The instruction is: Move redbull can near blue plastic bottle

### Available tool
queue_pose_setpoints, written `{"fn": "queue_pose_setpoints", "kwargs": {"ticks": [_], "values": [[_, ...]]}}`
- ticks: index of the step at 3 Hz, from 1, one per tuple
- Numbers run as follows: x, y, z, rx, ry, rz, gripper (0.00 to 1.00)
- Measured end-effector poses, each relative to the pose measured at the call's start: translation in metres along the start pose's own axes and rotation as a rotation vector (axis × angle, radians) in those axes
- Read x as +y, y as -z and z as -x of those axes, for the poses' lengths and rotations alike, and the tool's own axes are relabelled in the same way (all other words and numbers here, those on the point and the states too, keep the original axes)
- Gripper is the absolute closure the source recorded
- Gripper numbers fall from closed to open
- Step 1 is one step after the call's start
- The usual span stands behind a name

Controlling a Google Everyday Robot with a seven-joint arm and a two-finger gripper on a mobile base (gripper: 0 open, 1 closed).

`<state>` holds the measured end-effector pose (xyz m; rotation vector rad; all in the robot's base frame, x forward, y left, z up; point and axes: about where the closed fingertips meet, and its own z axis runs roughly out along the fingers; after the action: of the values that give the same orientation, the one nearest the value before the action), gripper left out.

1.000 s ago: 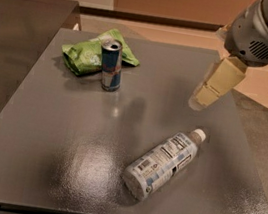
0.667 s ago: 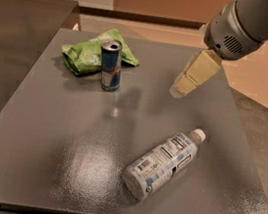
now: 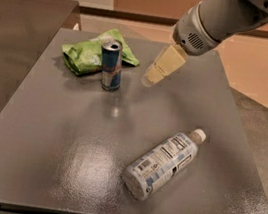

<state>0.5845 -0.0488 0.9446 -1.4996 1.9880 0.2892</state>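
Gripper [image 3: 149, 78] hovers beside upright redbull can [image 3: 111, 66] — bottle [image 3: 162, 166] lies apart.

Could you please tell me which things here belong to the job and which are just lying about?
Job: redbull can, standing; blue plastic bottle, lying; hand, hovering beside the can.
Lying about: green snack bag, behind the can.

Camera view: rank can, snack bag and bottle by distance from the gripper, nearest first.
Gripper hovers over the table's far middle.
1. Can, upright, just image-left of it.
2. Bag, behind the can, farther left; its near corner makes 1 and 2 close.
3. Bottle, lying front right.
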Motion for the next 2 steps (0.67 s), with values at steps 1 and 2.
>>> {"fn": "queue_pose_setpoints", "kwargs": {"ticks": [1, 2], "values": [[0.002, -0.019, 0.016, -0.055, -0.006, 0.025, 0.0], [0.005, -0.04, 0.032, -0.086, -0.016, 0.053, 0.0]]}}
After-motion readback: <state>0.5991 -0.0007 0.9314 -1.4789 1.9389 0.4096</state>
